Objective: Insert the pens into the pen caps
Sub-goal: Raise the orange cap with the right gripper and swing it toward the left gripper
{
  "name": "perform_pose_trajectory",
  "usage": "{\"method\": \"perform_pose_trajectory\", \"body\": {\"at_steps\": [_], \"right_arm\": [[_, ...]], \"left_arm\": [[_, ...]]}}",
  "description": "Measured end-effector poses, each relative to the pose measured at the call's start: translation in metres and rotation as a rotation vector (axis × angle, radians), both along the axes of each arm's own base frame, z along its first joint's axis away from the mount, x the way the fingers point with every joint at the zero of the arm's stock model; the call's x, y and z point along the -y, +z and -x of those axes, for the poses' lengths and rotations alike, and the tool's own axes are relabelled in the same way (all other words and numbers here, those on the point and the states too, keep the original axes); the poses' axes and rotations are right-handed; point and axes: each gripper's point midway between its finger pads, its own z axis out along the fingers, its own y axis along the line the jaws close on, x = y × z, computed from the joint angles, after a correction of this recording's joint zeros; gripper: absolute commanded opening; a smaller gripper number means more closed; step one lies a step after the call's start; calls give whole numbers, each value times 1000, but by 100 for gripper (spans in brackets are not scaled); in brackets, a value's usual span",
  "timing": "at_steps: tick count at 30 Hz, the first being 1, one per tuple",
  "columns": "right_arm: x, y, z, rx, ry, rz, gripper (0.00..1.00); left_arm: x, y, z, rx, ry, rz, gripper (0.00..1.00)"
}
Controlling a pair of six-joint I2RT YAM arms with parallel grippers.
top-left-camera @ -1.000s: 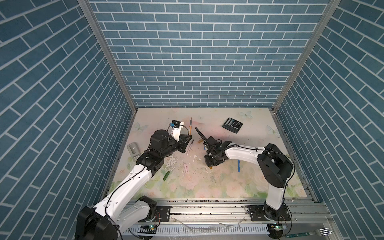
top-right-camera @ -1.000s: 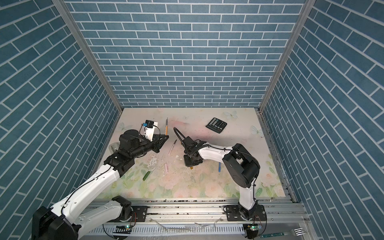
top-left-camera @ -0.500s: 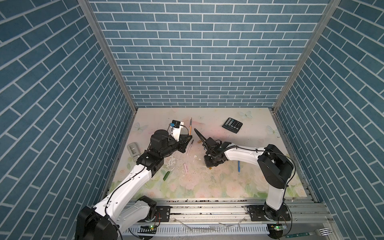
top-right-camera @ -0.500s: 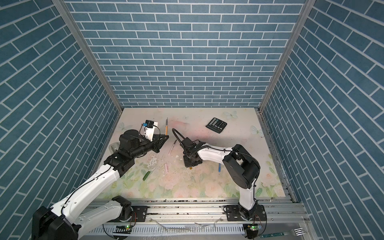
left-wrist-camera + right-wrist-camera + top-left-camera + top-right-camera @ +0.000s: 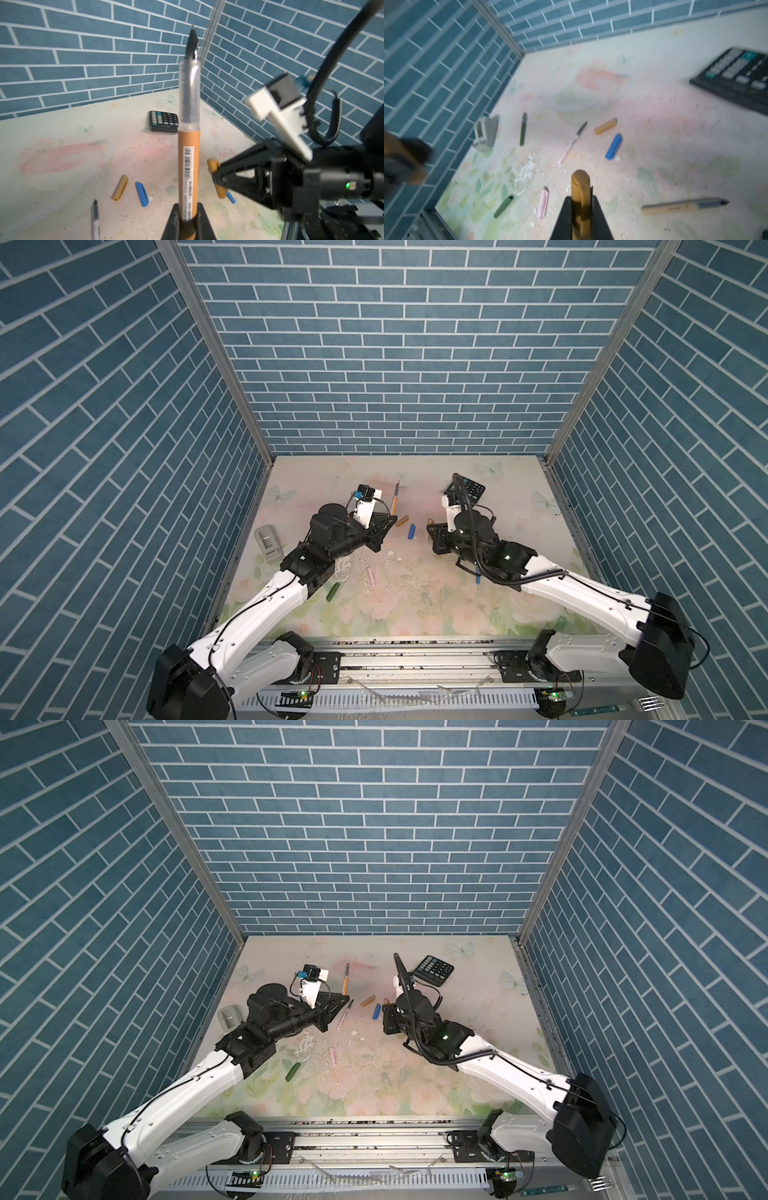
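Right tool (image 5: 581, 200) higher (brown cap (image 5: 580, 180)), mid-table (image 5: 654, 145)

A black pocket calculator with grey keys (image 5: 433, 969) lies flat at the back right of the floral-print tabletop (image 5: 374, 1094). A small grey plastic gadget (image 5: 230, 1016) sits beside the left wall. White crumbs (image 5: 525, 168) are scattered mid-table. A metal fork (image 5: 598, 1184) lies beyond the front rail

calculator (image 5: 433, 970): rear right | caps (image 5: 368, 1001): centre (two, side by side) | fork (image 5: 596, 1182): front right
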Motion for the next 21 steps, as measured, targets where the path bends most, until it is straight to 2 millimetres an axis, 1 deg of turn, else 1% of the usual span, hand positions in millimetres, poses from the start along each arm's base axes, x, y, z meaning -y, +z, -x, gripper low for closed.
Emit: {"method": "perform_pose_trajectory", "body": {"at_steps": [4, 7, 8, 9, 13, 21], "right_arm": [[12, 59, -3, 158, -46, -126, 11], [18, 90, -3, 239, -65, -193, 11], [19, 96, -3, 255, -68, -210, 10], [20, 102, -3, 269, -71, -226, 11], [19, 112, -4, 306, -72, -252, 10], [17, 125, -5, 341, -72, -288, 10]], "left_arm": [[21, -16, 14, -25, -85, -36, 0], [35, -26, 26, -43, -149, -63, 0], [38, -27, 30, -44, -166, -68, 0], [42, -29, 33, -44, -182, -74, 0], [51, -30, 43, -40, -229, -91, 0], [54, -34, 50, -41, -257, -108, 0]]}}
